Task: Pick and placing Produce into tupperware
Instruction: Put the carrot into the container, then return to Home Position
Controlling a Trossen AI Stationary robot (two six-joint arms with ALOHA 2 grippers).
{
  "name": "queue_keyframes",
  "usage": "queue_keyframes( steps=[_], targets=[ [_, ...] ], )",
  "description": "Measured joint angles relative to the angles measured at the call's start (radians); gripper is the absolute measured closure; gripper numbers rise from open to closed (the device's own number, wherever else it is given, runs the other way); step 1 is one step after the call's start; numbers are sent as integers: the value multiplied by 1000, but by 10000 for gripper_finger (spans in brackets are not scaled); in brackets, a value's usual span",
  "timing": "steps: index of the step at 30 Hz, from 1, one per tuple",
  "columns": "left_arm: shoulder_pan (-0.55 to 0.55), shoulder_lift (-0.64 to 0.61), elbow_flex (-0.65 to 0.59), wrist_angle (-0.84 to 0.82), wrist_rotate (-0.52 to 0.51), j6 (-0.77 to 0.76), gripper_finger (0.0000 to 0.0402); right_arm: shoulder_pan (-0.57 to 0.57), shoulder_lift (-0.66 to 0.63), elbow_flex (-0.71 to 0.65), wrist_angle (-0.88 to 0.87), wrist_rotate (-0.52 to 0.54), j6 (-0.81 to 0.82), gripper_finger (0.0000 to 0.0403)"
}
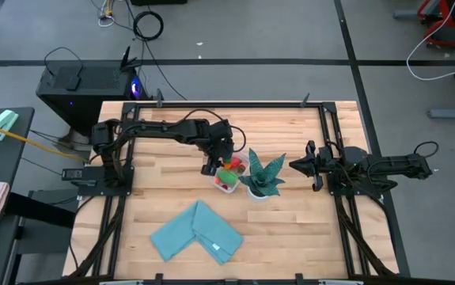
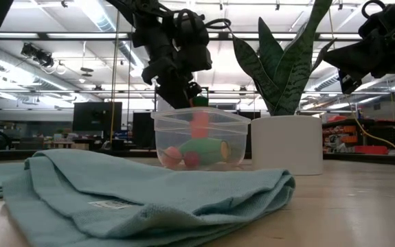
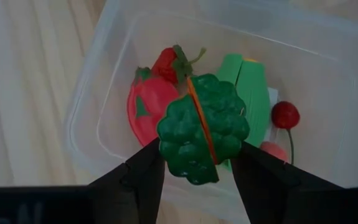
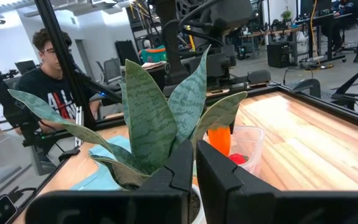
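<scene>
The left gripper (image 3: 197, 168) hangs directly over the tupperware (image 1: 231, 174), its two dark fingers pinching a bumpy green toy vegetable (image 3: 202, 127) with an orange seam. This looks like the placing step: the piece is held above the box, not yet let go. Inside the tupperware already lie a red strawberry-like piece (image 3: 146, 106), a flat green piece (image 3: 250, 93) and a small cherry (image 3: 285, 114) on a stem. The next move, as a judgement, calls for the left jaws to close further.

Just beside the tupperware, on its right-arm side, stands a spiky-leaved plant (image 1: 263, 176) in a white pot (image 2: 286, 143). Beyond the plant from the tupperware waits the right gripper (image 1: 305, 165), its jaws pressed together and empty, pointing toward the plant.

The tupperware sits near the middle of a pale wooden table (image 1: 164, 202). Toward the front edge from the tupperware lies a folded teal cloth (image 1: 197, 231).

Behind the table from the tupperware, a black case (image 1: 81, 83) and cables sit on a grey floor. The room is a wide workshop with ceiling lights; a seated person (image 4: 48, 81) shows far beyond the plant.
</scene>
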Motion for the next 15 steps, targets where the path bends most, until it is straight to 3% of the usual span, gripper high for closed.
queue_keyframes(
  steps=[15],
  targets=[
    [0, 0, 0, 3, 52, -53, 188, 0, 0, 0, 0, 0, 0, 378]
  ],
)
